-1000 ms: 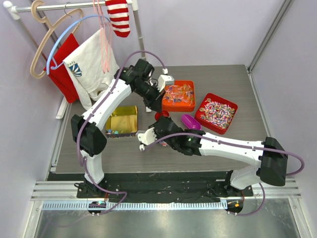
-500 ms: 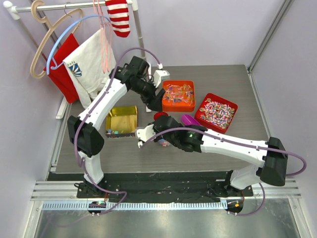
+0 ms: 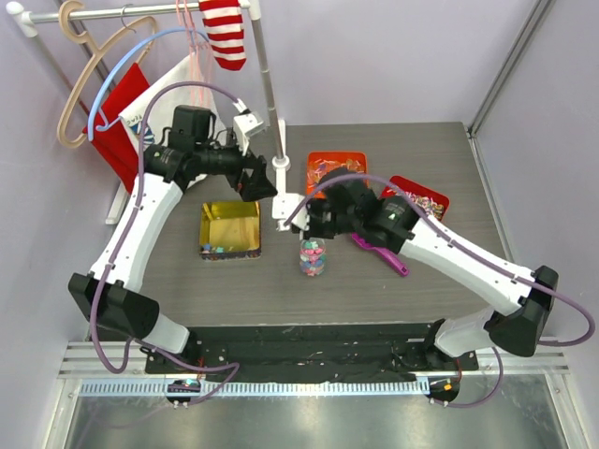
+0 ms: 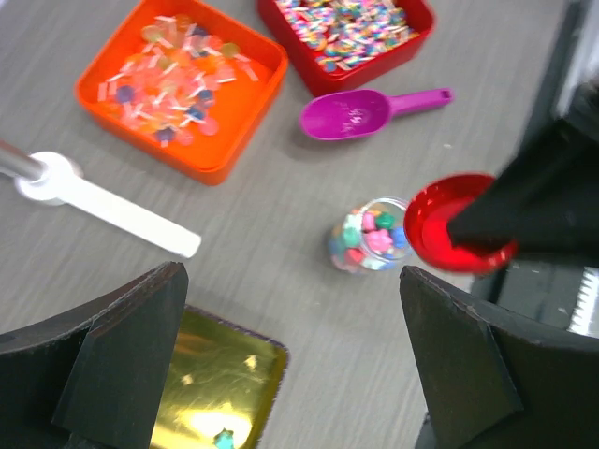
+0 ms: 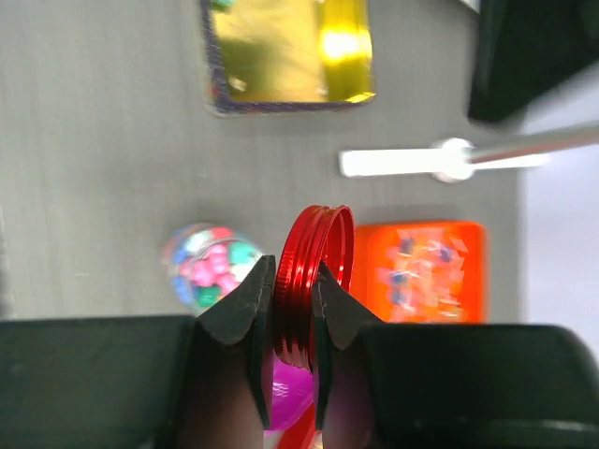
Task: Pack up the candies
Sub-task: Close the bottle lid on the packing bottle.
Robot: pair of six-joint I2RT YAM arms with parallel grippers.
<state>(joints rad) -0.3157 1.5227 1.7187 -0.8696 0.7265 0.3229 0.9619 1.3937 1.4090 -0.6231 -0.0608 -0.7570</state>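
A small clear jar [image 3: 313, 257] of pastel candies [image 4: 370, 236] stands upright and uncapped on the grey table; it also shows in the right wrist view, the jar [image 5: 211, 267]. My right gripper [image 5: 295, 271] is shut on the rim of a red screw lid [image 5: 314, 267], held on edge above the table just behind the jar. The lid [image 4: 459, 224] sits right of the jar in the left wrist view. My left gripper [image 4: 292, 276] hangs wide open and holds nothing, above the gold tin [image 3: 230, 229], where a few loose candies [image 3: 215, 250] lie.
An orange tin [image 3: 337, 164] and a red tin [image 3: 416, 192] of wrapped sweets stand at the back. A purple scoop [image 3: 379, 253] lies right of the jar. A white rack foot [image 3: 284, 201] stands between the arms. Clothes hang at the back left.
My left gripper opened wide and drew back to the left, away from the jar. The right arm rose a little with the red lid, leaving the jar in plain view.
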